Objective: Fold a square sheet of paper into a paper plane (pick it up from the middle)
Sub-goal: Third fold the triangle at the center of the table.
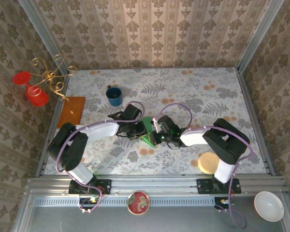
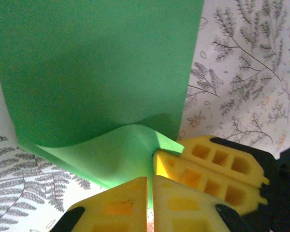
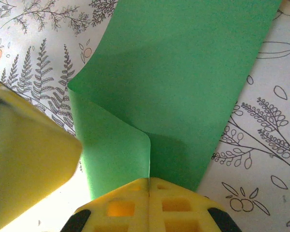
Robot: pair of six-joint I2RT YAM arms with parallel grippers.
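The green sheet (image 2: 96,72) sits at the middle of the table (image 1: 208,96), between the two arms and nearer their bases than the blue mug (image 1: 114,95). The left gripper (image 2: 149,193) is closing its yellow pads on an edge of the sheet. The right gripper (image 3: 149,191) pinches the sheet just beside it, and the paper runs into the seam between its closed pads. The sheet bends in a soft curl, with no crease yet. I judge this to be an early fold. To do it well, I should move both wrists together so the paper does not twist or tear between the two pinches. I would then bring the held edge squarely onto the opposite edge, match the corners, and only then flatten the bend. The top view places the sheet on the table, but the grippers cover most of it there. The left wrist view shows a lower layer curving up toward the pads and how close the right fingers are. The right wrist view shows the rolled edge entering the pinch, with one left finger a yellow blur to the left.
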